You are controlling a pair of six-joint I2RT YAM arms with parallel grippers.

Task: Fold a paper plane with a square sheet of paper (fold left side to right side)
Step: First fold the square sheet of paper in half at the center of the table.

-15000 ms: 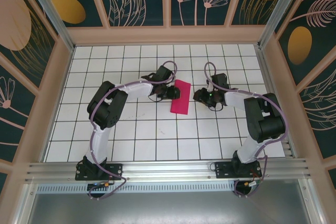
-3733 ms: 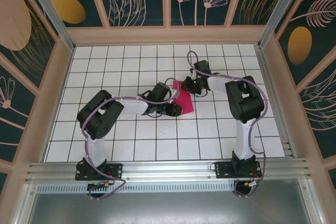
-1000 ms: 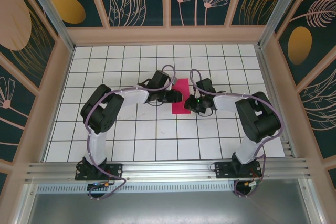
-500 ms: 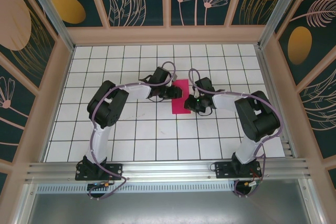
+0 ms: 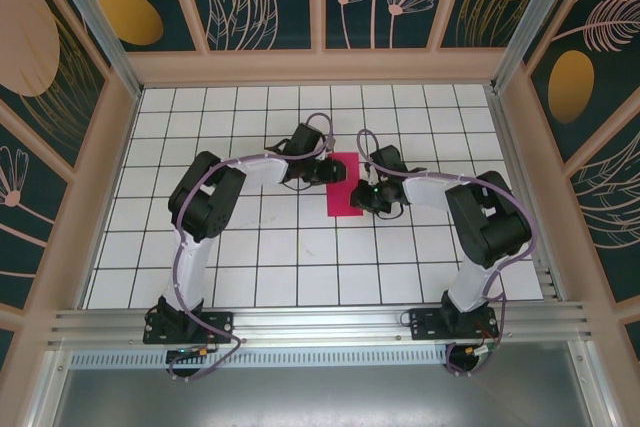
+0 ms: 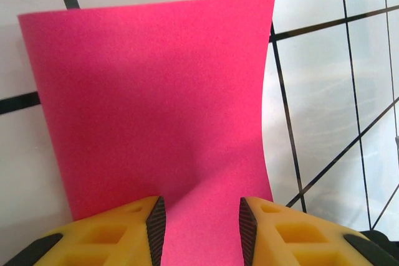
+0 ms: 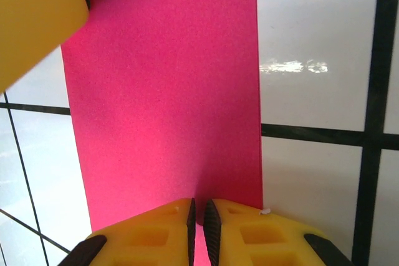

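While pinching the 3 o'clock edge of the pink sheet (image 5: 345, 185) with the right gripper (image 7: 199, 207), fingers nearly touching, holding it on the tiled table (image 5: 300, 257) near centre. Hovering over the sheet's face with the left gripper (image 6: 202, 210), jaws well apart, gripping nothing. Lying flat as a narrow strip, running 12 to 6.

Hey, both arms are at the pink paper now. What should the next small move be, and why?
Probably lower the left end effector and press the paper flat. Its fingers stand open above the paper's face, where the sheet looks slightly bowed. The right end effector looks shut on the other side, so the paper should hold in place under the press.
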